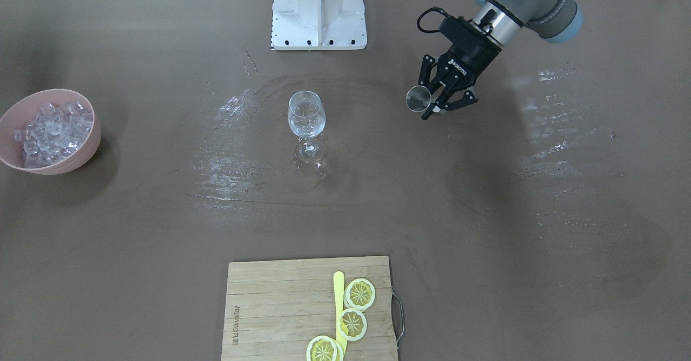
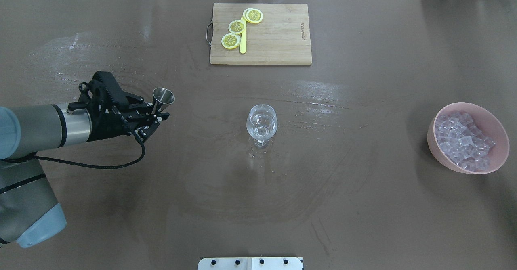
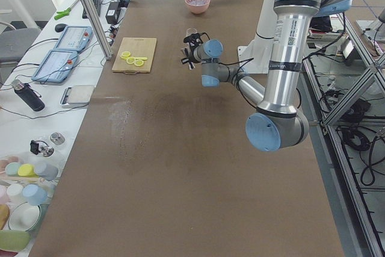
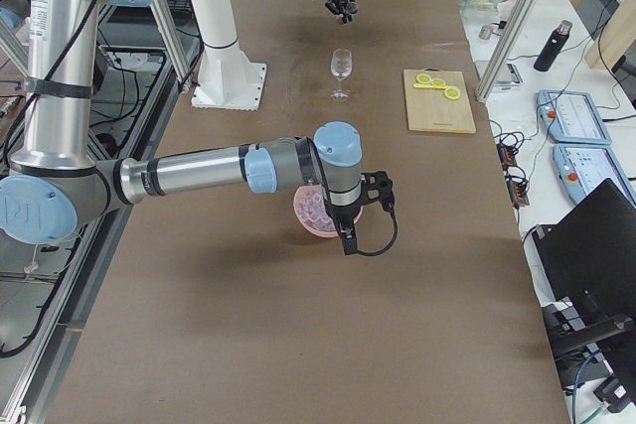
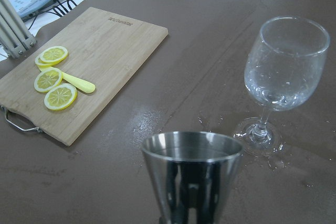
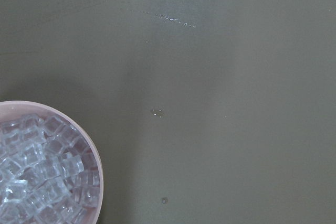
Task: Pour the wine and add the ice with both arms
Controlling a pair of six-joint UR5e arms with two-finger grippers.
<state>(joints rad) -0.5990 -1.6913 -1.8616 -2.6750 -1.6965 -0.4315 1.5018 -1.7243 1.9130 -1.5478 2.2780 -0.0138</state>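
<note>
My left gripper point(image 2: 159, 110) is shut on a steel jigger point(image 2: 163, 97) and holds it tilted above the table, to the left of the wine glass point(image 2: 261, 122). In the front view the gripper point(image 1: 434, 101) and jigger point(image 1: 417, 100) are at upper right. The jigger point(image 5: 191, 174) fills the bottom of the left wrist view, with the glass point(image 5: 283, 72) beyond it. The glass point(image 1: 306, 118) stands upright mid-table, with droplets inside. The ice point(image 2: 464, 135) fills a pink bowl point(image 2: 438, 149) at far right. My right gripper point(image 4: 363, 211) hovers beside that bowl; I cannot tell its state. The right wrist view shows ice point(image 6: 37, 171).
A wooden cutting board point(image 2: 278, 36) with lemon slices point(image 2: 231, 40) and a yellow knife point(image 2: 242, 46) lies at the far edge. The white stand point(image 1: 318, 10) is at the near edge by the robot. Wet streaks point(image 1: 237, 161) surround the glass.
</note>
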